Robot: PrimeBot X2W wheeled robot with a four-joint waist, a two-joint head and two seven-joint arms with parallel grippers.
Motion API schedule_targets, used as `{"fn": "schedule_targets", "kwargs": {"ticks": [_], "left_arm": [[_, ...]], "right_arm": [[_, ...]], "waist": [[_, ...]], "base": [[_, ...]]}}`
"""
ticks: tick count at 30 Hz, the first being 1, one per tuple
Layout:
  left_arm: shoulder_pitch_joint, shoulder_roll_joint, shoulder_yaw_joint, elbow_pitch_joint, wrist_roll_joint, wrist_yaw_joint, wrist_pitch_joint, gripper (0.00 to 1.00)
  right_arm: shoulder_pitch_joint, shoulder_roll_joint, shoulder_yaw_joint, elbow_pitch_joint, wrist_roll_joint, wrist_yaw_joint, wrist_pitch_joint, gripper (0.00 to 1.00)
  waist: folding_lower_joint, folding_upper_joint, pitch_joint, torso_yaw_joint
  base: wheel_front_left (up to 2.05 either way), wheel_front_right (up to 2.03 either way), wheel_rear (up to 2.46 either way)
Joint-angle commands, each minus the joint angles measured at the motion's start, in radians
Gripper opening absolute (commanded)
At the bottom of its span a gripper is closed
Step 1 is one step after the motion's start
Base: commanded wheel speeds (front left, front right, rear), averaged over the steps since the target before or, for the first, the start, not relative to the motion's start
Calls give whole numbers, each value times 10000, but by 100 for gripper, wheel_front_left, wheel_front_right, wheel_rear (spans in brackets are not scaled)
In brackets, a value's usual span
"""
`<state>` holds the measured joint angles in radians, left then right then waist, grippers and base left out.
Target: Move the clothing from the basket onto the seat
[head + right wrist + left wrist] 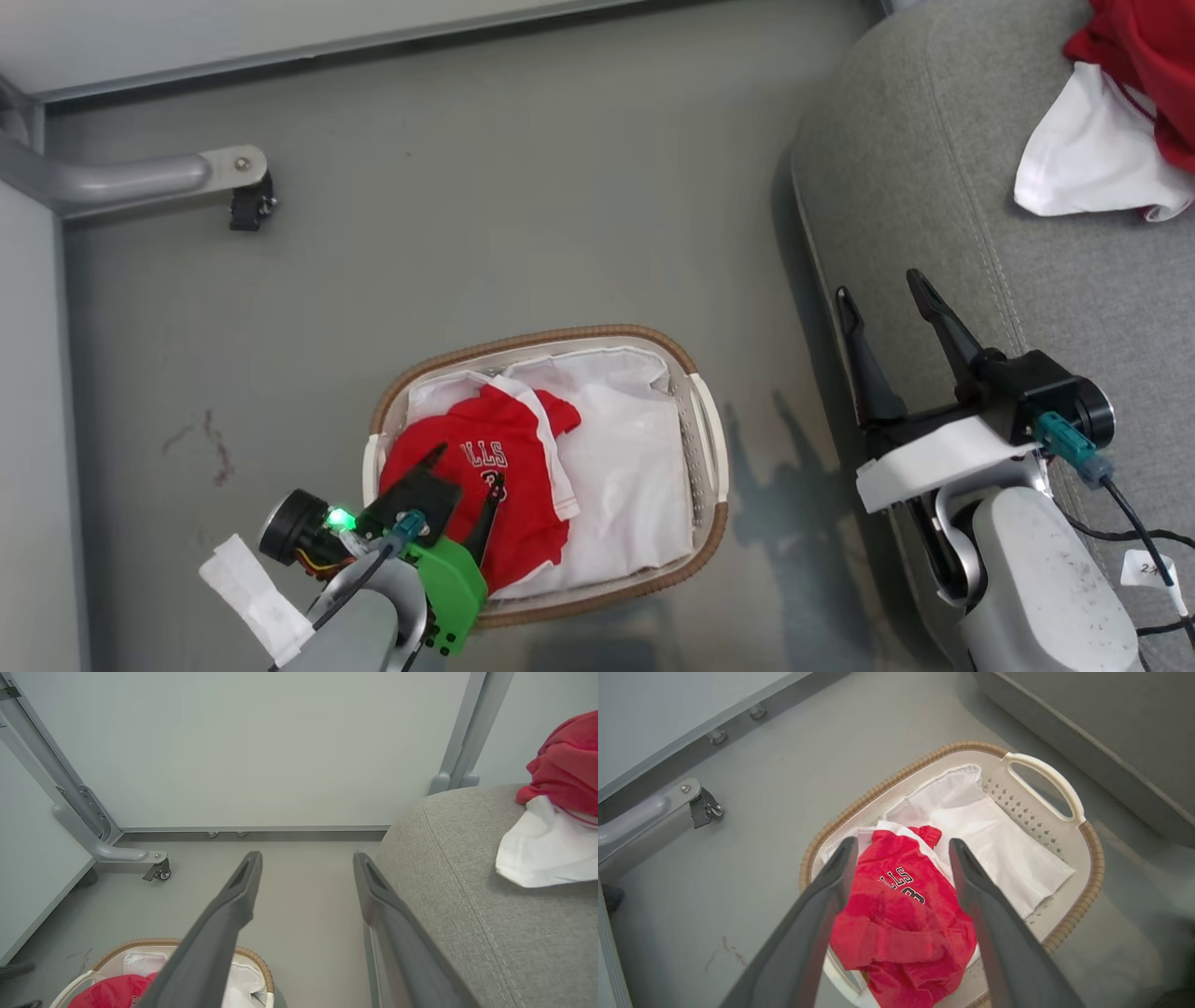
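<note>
Basket [541, 334] [901, 772] [154, 941]: oval, white plastic, brown woven rim, slotted sides; it is set on the grey floor [467, 187], just beside the seat [934, 187] [444, 858].
- A white garment is spread in the basket and lies bare on the side nearer the seat.
- One red jersey [523, 439] [901, 924] [107, 994] is bunched on the far side. White trim is seen at its edges, and black-and-white lettering, partly folded under, reads "LLS" above part of a numeral.

Seat: grey fabric, rounded edge, stitched seam.
- A second red garment [1102, 140] [546, 849] is heaped on it, well apart from the basket, with its white lining turned outward.

Left gripper [467, 467] [902, 844]: the fingers are spread wide, one to each side of the jersey's lettering. Nothing is held; whether the cloth is touched cannot be told.

Right gripper [880, 285] [307, 856]: the fingers are spread wide and empty, at the seat's rounded edge, both over the cushion.
</note>
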<state>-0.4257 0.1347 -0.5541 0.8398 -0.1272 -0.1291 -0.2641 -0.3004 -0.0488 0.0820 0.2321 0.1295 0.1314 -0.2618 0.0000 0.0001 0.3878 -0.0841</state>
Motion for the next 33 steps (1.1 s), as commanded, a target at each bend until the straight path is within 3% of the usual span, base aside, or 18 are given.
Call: {"fn": "schedule_targets", "kwargs": {"ticks": [1,15,32,33], "left_arm": [[-274,85,-237,309,-62,-22,23,100],[-1930,615,-3238,2851,-835,-5,1164,100],[-2960,1254,-4954,4008,-1105,-4,2638,100],[-2985,1279,-5004,4056,-1163,-4,2775,89]], "right_arm": [[-203,-32,40,-65,52,-14,-49,100],[-975,-28,596,-465,634,-14,-49,100],[-1440,-27,1247,-664,1445,-14,-49,100],[-1448,-30,1270,-669,1481,-14,-49,100]], "waist": [[0,-1,888,-632],[0,-1,2577,-1558],[0,-1,3640,-2418],[0,-1,3669,-2463]], "base": [[0,0,0],[0,0,0],[0,0,0],[0,0,0]]}}
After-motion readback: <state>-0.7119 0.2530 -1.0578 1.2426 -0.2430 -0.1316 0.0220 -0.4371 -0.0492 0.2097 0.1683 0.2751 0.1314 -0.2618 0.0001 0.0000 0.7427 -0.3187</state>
